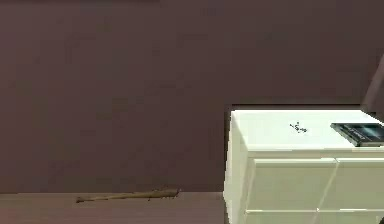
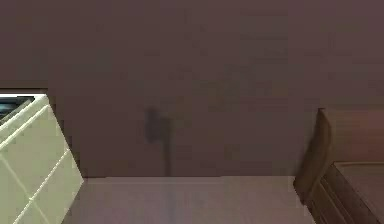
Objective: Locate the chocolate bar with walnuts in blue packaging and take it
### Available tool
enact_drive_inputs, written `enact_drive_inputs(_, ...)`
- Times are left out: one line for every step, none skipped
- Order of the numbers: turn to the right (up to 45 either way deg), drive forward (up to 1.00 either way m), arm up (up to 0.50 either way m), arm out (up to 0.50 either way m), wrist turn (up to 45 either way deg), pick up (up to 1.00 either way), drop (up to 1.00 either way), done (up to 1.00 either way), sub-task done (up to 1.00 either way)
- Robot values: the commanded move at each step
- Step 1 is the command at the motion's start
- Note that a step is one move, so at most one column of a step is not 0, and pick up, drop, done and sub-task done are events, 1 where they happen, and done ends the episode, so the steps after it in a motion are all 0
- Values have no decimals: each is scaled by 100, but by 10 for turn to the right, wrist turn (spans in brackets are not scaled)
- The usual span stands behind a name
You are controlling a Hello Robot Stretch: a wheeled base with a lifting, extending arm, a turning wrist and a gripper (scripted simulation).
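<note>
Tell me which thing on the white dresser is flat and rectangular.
The dark slab near the forward view's right edge; the other is a tiny squiggle.

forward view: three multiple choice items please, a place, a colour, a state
1. Where is the dark flat item? A) on the floor B) on the dresser top C) on a chair
2. What colour is the dresser? A) white B) red C) black
3. How is the brown bat-like stick? A) upright B) lying on the floor C) hanging on the wall
1 B, it rests on the top; 2 A, top and fronts are white; 3 B, it lies flat by the wall.
</note>
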Motion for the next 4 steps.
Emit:
enact_drive_inputs(-450,0,0,0,0,0,0,0,0)
enact_drive_inputs(-240,0,0,0,0,0,0,0,0)
enact_drive_inputs(0,100,0,0,0,0,0,0,0)
enact_drive_inputs(-30,0,0,0,0,0,0,0,0)
